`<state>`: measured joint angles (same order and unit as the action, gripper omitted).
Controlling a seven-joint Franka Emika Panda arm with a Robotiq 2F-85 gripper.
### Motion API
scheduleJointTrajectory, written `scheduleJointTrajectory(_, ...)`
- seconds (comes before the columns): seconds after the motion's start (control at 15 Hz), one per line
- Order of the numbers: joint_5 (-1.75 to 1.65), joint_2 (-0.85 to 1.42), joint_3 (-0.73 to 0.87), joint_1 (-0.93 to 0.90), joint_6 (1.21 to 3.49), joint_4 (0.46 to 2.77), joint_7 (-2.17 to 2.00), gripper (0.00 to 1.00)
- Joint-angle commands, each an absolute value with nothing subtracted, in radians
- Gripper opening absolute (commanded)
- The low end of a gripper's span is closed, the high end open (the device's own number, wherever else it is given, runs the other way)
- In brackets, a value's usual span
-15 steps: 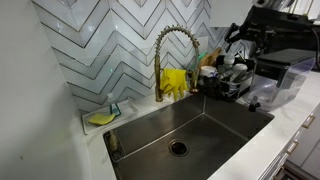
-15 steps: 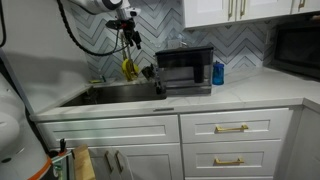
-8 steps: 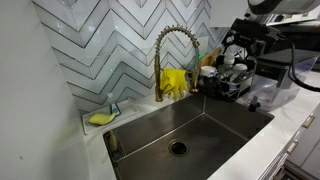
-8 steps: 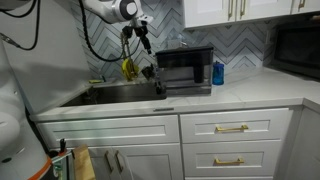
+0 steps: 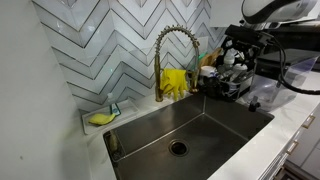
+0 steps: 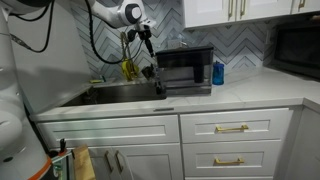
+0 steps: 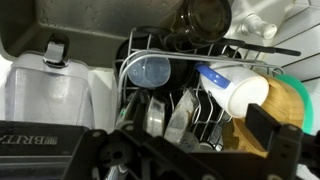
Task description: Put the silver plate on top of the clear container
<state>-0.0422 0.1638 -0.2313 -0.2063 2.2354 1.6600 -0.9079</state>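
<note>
The silver plate (image 7: 153, 117) stands on edge in the wire dish rack (image 7: 205, 120) at the lower middle of the wrist view. It is below a bluish round lid (image 7: 150, 71) and left of a white cup (image 7: 235, 88). The clear container (image 7: 45, 95) sits at the left of the frame, just beside the rack and apart from the plate. The end effector (image 7: 190, 145) hangs over the rack along the bottom edge, its fingers (image 7: 268, 128) spread wide with nothing between them. In both exterior views it hovers beside the sink (image 5: 200, 120), above the white countertop (image 6: 240, 95).
</note>
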Motion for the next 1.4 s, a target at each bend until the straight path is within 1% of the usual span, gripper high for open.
scheduleJointTrajectory(0.0,-0.035,0.202,-0.198,-0.228,2.261,1.639,-0.935,1.0)
scheduleJointTrajectory(0.47,0.107,0.378,-0.173,-0.24,2.547,1.587,-0.965,1.0)
scheduleJointTrajectory(0.73,0.153,0.444,-0.15,-0.252,2.659,1.569,-0.973,1.0)
scheduleJointTrajectory(0.93,0.173,0.469,-0.136,-0.261,2.676,1.558,-0.996,1.0)
scheduleJointTrajectory(1.33,0.15,0.474,-0.096,-0.288,2.638,1.541,-1.06,1.0)
